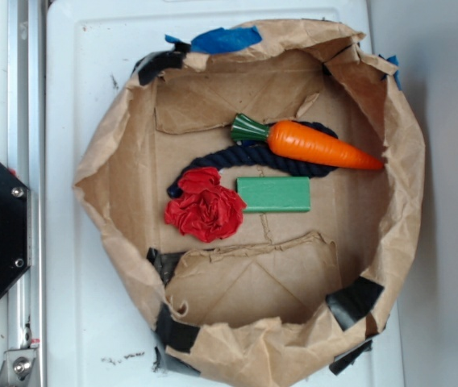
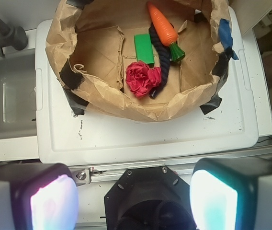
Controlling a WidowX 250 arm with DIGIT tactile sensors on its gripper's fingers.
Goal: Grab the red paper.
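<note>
a widowx 250's gripper [image 2: 135, 199], its two padded fingers [image 2: 54, 203] spread wide and holding nothing, hangs well back from a crumpled brown paper bag [image 2: 97, 93] whose walls ring a cardboard floor on a white tray [image 2: 141, 139]. the red paper [image 2: 143, 79], a rose-like wad of many folds, lies inside the bag on the side nearest the claw, well apart from the fingers and, in the wrist view, almost straight ahead on the line that runs between them. the wad is roughly round, so it offers no clear long axis to square the jaws against (any closing direction looks much the same). measured from the wad: a green block [image 2: 144, 48] sits just beside it on the far side, nearly touching; a dark navy rope [image 2: 157, 60] curls along its right flank in the wrist view and appears to touch it; an orange toy carrot [image 2: 162, 26] with a green top rests across the rope beyond. the bag's near wall stands between claw and wad, so the reach will likely have to travel forward over that rim and then drop, and the rope pressed against the wad looks like the thing most apt to be caught along with it.
</note>
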